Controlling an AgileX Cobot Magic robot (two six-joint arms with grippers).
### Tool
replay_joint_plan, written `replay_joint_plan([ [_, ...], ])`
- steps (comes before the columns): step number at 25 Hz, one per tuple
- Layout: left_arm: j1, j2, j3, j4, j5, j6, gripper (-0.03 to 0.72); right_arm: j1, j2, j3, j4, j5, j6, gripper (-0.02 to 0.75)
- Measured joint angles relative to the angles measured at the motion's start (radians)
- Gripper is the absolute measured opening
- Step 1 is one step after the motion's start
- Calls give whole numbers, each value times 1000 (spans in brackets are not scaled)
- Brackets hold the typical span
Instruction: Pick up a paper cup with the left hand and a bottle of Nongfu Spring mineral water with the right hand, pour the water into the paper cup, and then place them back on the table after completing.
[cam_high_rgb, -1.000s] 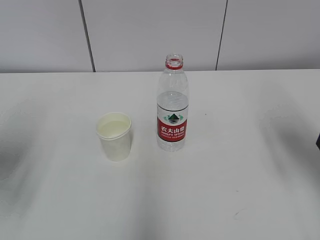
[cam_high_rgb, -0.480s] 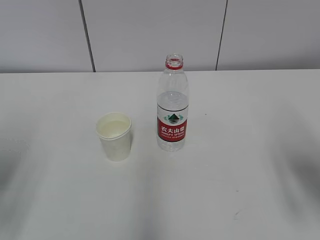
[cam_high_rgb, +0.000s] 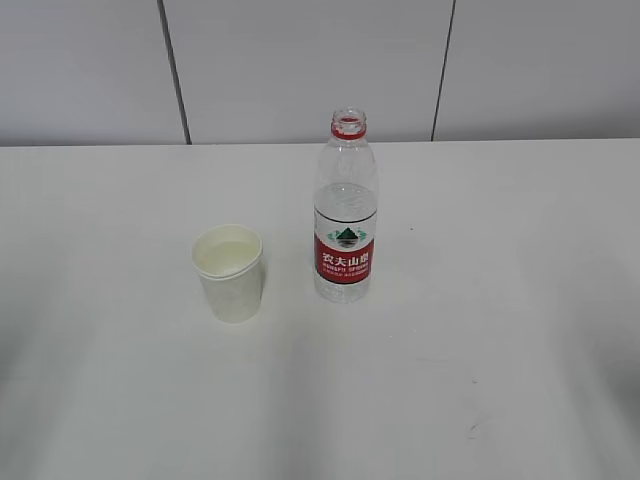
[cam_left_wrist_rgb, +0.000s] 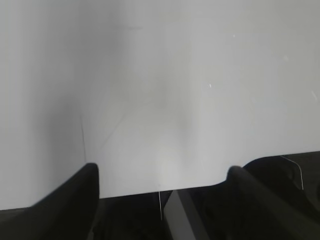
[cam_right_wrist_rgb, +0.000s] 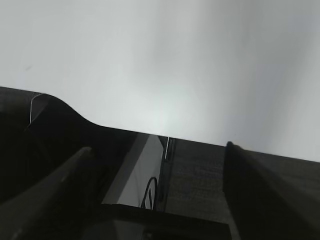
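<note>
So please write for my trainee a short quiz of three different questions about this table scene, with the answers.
1. True or false: the bottle has no cap.
2. On which side of the bottle, in the exterior view, stands the paper cup?
3. Does the left end effector hold anything? A) the cup B) the bottle C) nothing

Key: 1 true. 2 left, standing apart from it. 3 C; its fingers are spread over the bare table.

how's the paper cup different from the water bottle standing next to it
The paper cup is short, opaque and off-white; the bottle is much taller, clear, with a red label and red neck ring. The cup's mouth is wide, the bottle's narrow. Both stand upright and uncapped on the table, apart, with neither gripper on them.
</note>
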Motion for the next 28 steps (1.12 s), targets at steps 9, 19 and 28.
replay_joint_plan([
  [9, 0, -213, 22, -36, 52, 0, 480, 0, -319, 81, 0, -11, 0, 588],
  [19, 0, -472, 26, -31, 59, 0, 479, 0, -596, 101, 0, 31, 0, 587],
  [28, 0, -683, 26, -29, 67, 0, 479, 0, -818, 103, 0, 37, 4, 587],
])
